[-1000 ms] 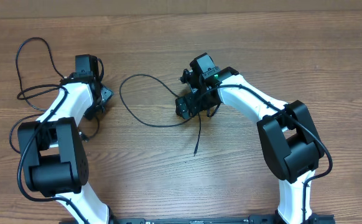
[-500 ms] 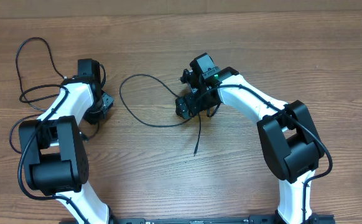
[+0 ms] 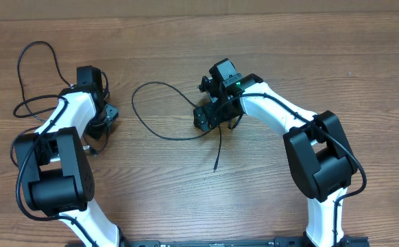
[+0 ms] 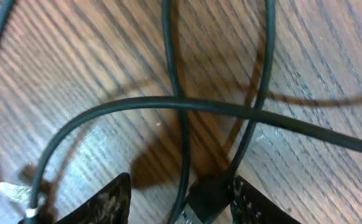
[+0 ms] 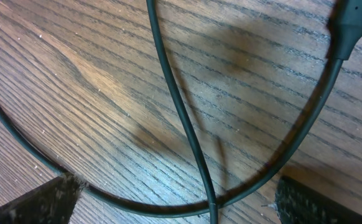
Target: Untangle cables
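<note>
One cable (image 3: 151, 84) is laid clear in an open loop at desk (image 3: 268, 48) centre, straddled by the wide-spread right gripper (image 5: 178, 199). At ten o'clock, crossed cables (image 4: 175, 104) are left to separate. The left gripper (image 4: 181, 182) is half spread around a plug (image 4: 207, 194), apparently unpinched.

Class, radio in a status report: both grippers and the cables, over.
Left gripper open, plug between fingers. Right gripper open above a cable. Cables crossed under left, nothing blocking.

Cables (image 3: 216, 147) on table (image 3: 268, 48): tangle (image 3: 18, 68) far left, loop (image 3: 133, 104) centre.
</note>
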